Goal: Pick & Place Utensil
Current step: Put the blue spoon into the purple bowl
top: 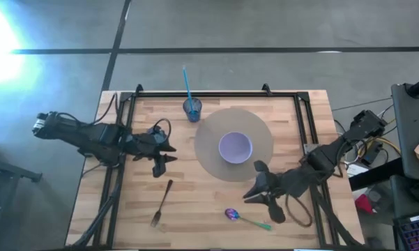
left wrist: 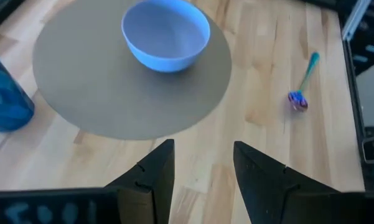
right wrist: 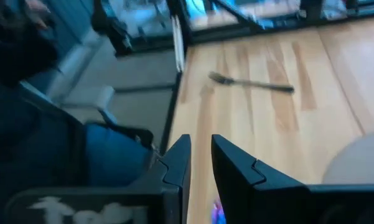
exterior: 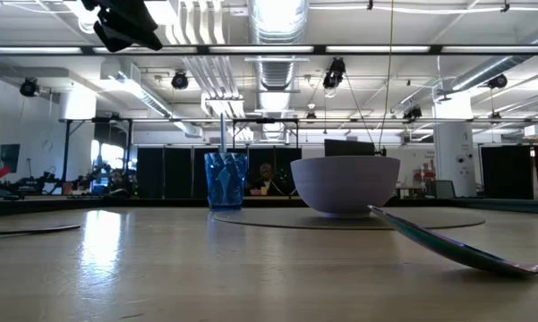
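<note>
Nothing was placed yet: the spoon (top: 233, 215) lay near the table's (top: 286, 111) front edge, the right gripper (top: 256, 196) just beside it, fingers narrowly parted, seemingly empty. The left gripper (top: 163, 155) waited spread.

The spoon (top: 245, 219), iridescent bowl and green handle, lies flat just below the right gripper (top: 258, 197) jaws; the dark fork (top: 162, 203) lies beyond them.

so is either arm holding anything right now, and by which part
Nothing is held. The left gripper hangs open and empty; the right gripper has narrow, empty fingers above the spoon, which lies on the table.
</note>
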